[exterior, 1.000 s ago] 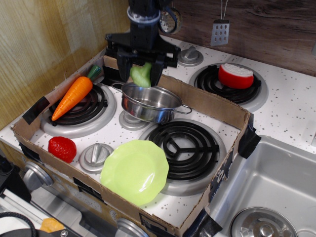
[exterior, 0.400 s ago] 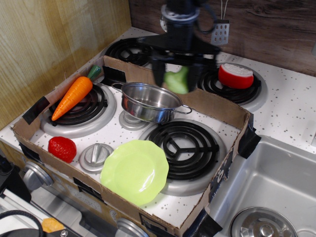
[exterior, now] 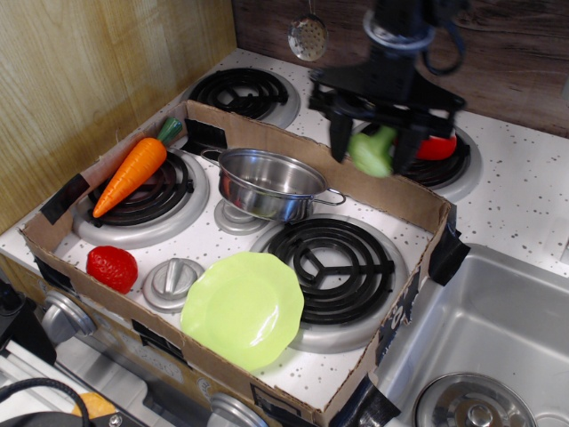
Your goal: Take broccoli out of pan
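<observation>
The light-green broccoli [exterior: 372, 151] hangs in the air between my gripper's [exterior: 374, 149] black fingers, above the far cardboard wall and to the right of the pan. My gripper is shut on it. The shiny steel pan [exterior: 270, 184] stands empty between the burners, inside the cardboard box, well to the left of my gripper.
A cardboard box wall [exterior: 400, 197] rims the stove. An orange carrot [exterior: 132, 173] lies on the left burner, a red strawberry [exterior: 112, 268] at front left, a lime-green plate [exterior: 243, 308] at front. A red-and-white item [exterior: 442, 146] sits on the back right burner. A sink [exterior: 494, 336] lies at right.
My gripper has carried the broccoli to the right, from above the pan's far rim to over the box's far wall. The pan has not moved.
</observation>
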Tool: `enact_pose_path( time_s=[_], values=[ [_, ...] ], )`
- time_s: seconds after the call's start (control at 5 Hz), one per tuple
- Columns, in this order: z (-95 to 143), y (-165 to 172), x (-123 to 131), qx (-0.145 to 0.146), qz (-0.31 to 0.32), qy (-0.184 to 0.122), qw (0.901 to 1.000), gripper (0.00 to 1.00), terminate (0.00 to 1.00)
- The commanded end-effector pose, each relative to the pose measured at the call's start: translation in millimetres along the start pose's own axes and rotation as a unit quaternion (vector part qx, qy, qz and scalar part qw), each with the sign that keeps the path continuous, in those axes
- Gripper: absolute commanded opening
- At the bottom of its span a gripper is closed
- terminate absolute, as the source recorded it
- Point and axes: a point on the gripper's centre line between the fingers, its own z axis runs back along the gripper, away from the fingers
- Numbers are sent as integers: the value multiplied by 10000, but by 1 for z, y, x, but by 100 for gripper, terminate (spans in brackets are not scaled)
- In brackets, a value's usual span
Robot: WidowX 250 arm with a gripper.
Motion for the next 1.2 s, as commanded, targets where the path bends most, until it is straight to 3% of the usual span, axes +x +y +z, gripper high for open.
enact_pose_path(
  time_s=[0.0, 0.2, 0.4, 0.6, 0.8, 1.0],
  values=[
    [-16, -6, 11, -365, -324, -415, 9979, 0, 0],
    [-24, -6, 10, -455, -323, -404, 9976, 0, 0],
    [-30, -8, 4, -404, -321, -714, 9961, 0, 0],
    [-35, -6, 7, -606, -491, -677, 9946, 100, 0],
    [-34, -7, 8, -628, -485, -720, 9942, 100, 0],
    [-28, -7, 7, -532, -416, -672, 9955, 100, 100]
  ],
)
